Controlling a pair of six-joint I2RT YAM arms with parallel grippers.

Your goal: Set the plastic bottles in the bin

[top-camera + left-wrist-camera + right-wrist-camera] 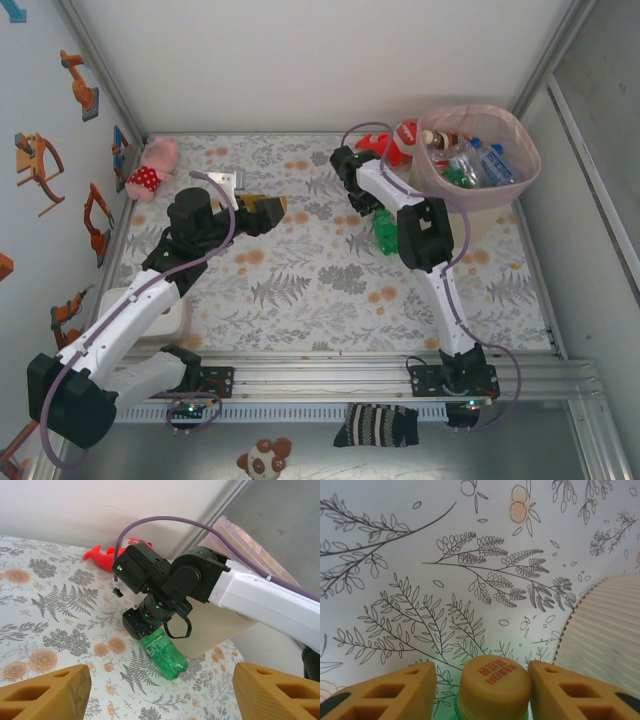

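Observation:
A green plastic bottle [385, 232] lies on its side on the floral table, just left of the bin [530, 150]. My right gripper [368, 207] is down at its neck end. In the right wrist view the bottle's yellow cap [494, 685] sits between the two fingers of the right gripper [482, 669], with a slit of table showing on the left side, so the jaws are open around it. The left gripper [262, 210] hovers open over the table's middle, facing the green bottle [165, 652] from a distance. Several bottles [480, 160] lie inside the pink-lined bin.
A red toy [380, 145] lies at the back beside the bin, and a pink plush [150, 170] sits in the far left corner. A white box [140, 310] stands at the near left. The bin's ribbed wall [215, 625] is just to the right of the green bottle.

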